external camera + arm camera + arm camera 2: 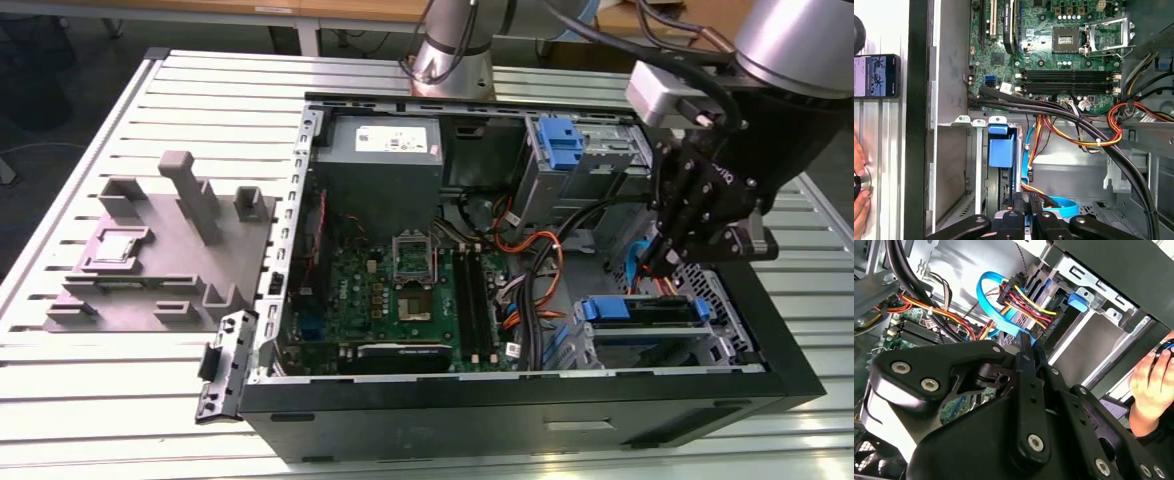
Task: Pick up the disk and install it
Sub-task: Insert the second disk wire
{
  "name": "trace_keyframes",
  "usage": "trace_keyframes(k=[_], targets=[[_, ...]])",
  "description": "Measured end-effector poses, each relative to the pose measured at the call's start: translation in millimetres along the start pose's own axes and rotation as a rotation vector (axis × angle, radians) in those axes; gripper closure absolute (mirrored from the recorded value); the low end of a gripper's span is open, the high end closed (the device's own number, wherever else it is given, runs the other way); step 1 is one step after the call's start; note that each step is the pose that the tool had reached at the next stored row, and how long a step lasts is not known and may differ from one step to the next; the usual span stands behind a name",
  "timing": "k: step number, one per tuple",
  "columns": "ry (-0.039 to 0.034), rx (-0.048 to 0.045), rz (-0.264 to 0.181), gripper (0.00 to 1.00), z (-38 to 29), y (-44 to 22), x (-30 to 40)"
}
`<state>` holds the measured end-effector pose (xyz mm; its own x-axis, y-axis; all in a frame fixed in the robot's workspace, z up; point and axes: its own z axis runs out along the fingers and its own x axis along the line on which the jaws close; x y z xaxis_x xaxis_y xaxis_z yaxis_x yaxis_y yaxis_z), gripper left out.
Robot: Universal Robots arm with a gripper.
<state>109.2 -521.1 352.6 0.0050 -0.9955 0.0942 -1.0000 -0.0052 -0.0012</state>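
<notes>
The gripper (1029,352) sits right up at the lens in both wrist views, fingers pinched nearly together with a blue cable held between them. It hangs inside the open PC case (534,405) on a slatted metal table (120,400), just above the disk (643,310) in its blue carrier in the drive bay. The second wrist view catches a person's hand (1154,372) beside the case, and the first wrist view adds a phone (876,76) lying on the table.

Part of the brand name, "otiq", can be read on the gripper in the exterior view. The power supply (383,140), well away from the gripper (663,262) across the case, carries a white label with print too small to read; so does the phone (876,75) screen.
</notes>
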Motion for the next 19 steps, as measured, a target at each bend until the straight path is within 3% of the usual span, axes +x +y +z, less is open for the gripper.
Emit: trace_keyframes(k=[12, 16, 17, 19], targets=[[0.0004, 0.0594, 0.001, 0.84, 6.5, 13.8, 2.1], [0.0000, 0.0621, 0.001, 0.84, 6.5, 13.8, 2.1], [-0.0020, 0.0621, 0.001, 0.84, 6.6, 14.0, 2.5], [-0.0131, 0.0627, 0.001, 0.84, 7.1, 14.8, 5.1]])
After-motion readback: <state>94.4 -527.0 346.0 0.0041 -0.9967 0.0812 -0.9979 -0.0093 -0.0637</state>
